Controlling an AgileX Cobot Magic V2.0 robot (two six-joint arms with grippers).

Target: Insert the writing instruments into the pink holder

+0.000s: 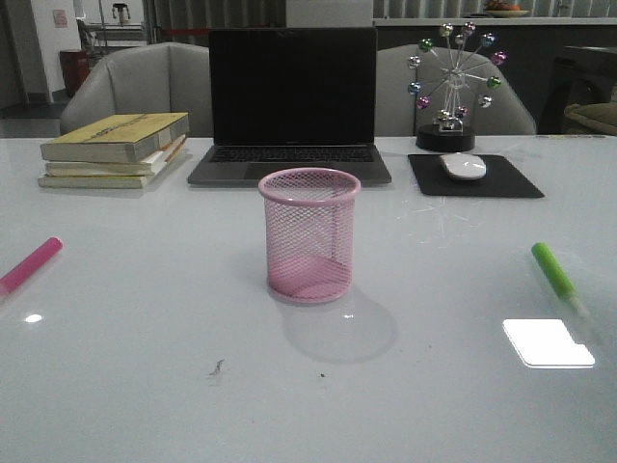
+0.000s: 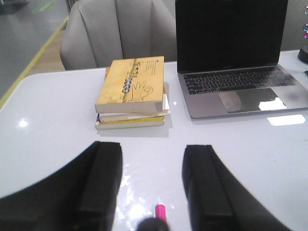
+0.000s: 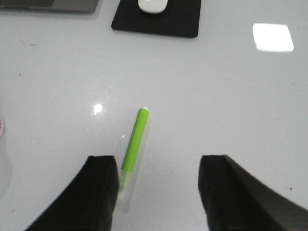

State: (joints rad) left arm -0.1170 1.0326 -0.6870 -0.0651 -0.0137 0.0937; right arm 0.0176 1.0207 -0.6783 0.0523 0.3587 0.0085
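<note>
The pink holder (image 1: 309,234), a wire-mesh cup, stands upright and empty in the middle of the white table. The hot pink marker (image 1: 30,265) lies flat at the far left edge; the green marker (image 1: 554,274) lies flat at the right. Neither arm shows in the front view. In the left wrist view my left gripper (image 2: 151,159) hangs open above the table, and the pink marker's end (image 2: 160,211) shows low between the fingers. In the right wrist view my right gripper (image 3: 159,171) is open, the green marker (image 3: 133,144) lying just inside its left finger (image 3: 98,192), not gripped.
A stack of books (image 1: 114,148) sits at the back left, an open laptop (image 1: 292,106) behind the cup, a mouse (image 1: 464,165) on a black pad (image 1: 474,177) and a ball-wheel ornament (image 1: 448,87) at the back right. Grey chairs stand behind the table.
</note>
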